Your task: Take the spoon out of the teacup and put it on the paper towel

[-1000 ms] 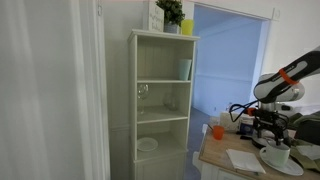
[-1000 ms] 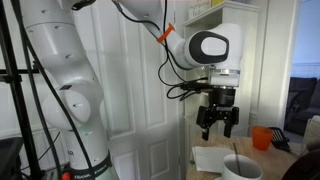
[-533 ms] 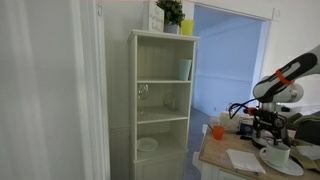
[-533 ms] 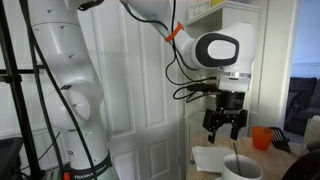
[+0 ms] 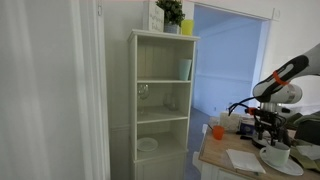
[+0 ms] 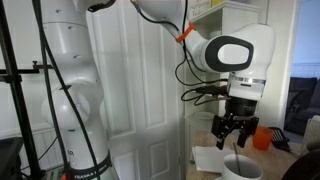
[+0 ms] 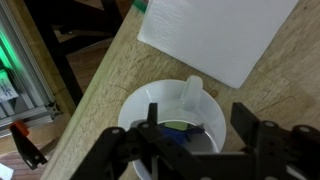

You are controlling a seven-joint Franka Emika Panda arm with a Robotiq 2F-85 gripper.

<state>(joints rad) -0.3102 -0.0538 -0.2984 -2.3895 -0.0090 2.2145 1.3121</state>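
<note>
The white teacup (image 7: pixel 165 110) sits on the wooden table, its handle pointing toward the paper towel (image 7: pixel 215 35), a flat white sheet just beyond it. A thin spoon (image 7: pixel 180 132) leans in the cup, its handle sticking up above the rim. My gripper (image 7: pixel 197 115) is closing and hangs right above the cup, one finger over each side of the rim, holding nothing. In both exterior views the gripper (image 6: pixel 236 137) (image 5: pixel 265 131) hovers just over the teacup (image 6: pixel 240 168) (image 5: pixel 277 156), with the paper towel (image 6: pixel 209 158) (image 5: pixel 243 160) beside it. The saucer is hard to make out.
A small orange cup (image 6: pixel 262 138) (image 5: pixel 218 131) stands on the table behind the towel. The table's edge (image 7: pixel 95 100) drops off close to the cup. A white shelf unit (image 5: pixel 160 100) stands beside the table. Dark clutter sits at the table's far end (image 5: pixel 300 125).
My gripper has moved sideways and down a little, staying just over the teacup. It has begun to close. The cup and towel have not moved.
</note>
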